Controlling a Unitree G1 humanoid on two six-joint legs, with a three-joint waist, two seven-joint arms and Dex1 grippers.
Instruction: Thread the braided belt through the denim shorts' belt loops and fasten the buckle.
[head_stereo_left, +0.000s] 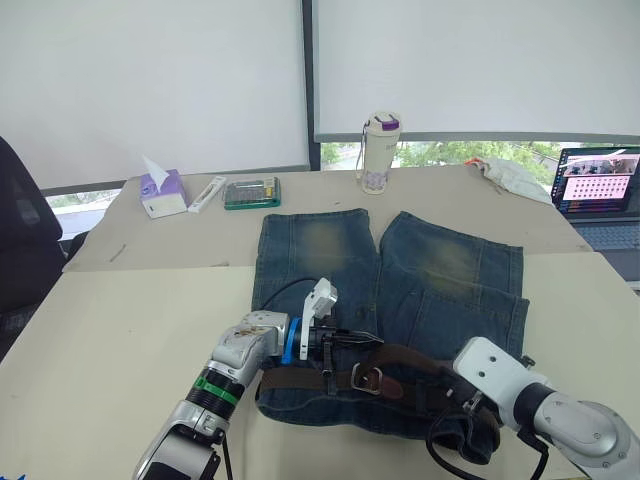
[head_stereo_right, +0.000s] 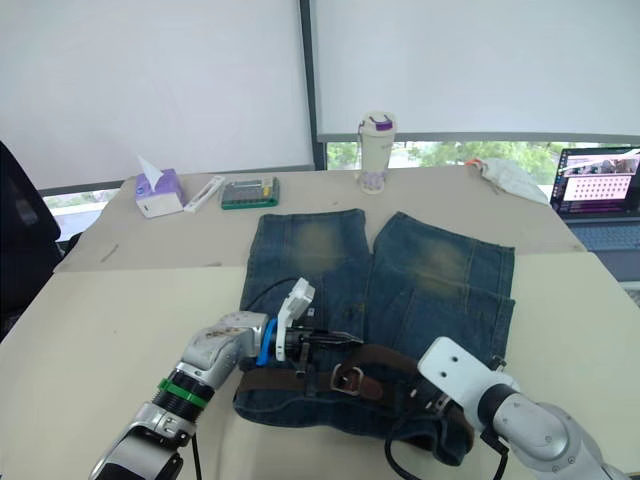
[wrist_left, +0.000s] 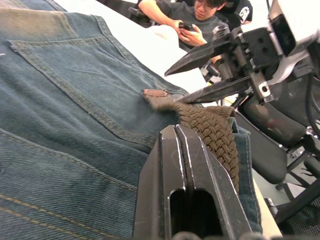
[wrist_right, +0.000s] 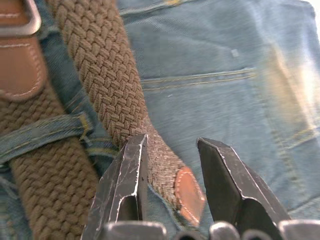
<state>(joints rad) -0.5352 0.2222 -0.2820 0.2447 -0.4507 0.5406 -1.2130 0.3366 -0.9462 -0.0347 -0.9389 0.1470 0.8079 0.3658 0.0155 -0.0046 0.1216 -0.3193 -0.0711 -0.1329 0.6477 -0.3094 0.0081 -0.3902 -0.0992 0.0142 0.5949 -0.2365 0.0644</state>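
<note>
While the denim shorts (head_stereo_left: 390, 290) are lying flat mid-table with the waistband toward the robot, everything is turning on the braided belt (head_stereo_left: 400, 362) running along that waistband, its long axis going side to side. Starting at the left: the left gripper (head_stereo_left: 352, 338) is hovering over the waistband's left half, fingers pressed together on nothing, pointing rightward along the belt. Its wrist view is showing the braid just beside those closed fingers (wrist_left: 187, 165). Moving to the middle, the buckle (head_stereo_left: 367, 379) is sitting on the waistband, with a belt loop (wrist_right: 45, 132) crossing the strap right next to it. Then the right gripper (wrist_right: 170, 150) is coming in partly open, and the belt's leather-capped tip (wrist_right: 189, 192) is lying between its fingers, untouched as far as I can tell. So the right arm is clearly the nearer one to that free end, and the tip is angling away from the buckle, lying on the denim. My read: the end needs pinching and steering back toward the frame.

Beyond the shorts, well clear, a tissue box (head_stereo_left: 162, 193), a green case (head_stereo_left: 251, 193) and a bottle (head_stereo_left: 380, 152) are lined up, with a laptop (head_stereo_left: 600, 195) far right. Black cables (head_stereo_left: 450, 450) are looping near the right wrist and could snag.
</note>
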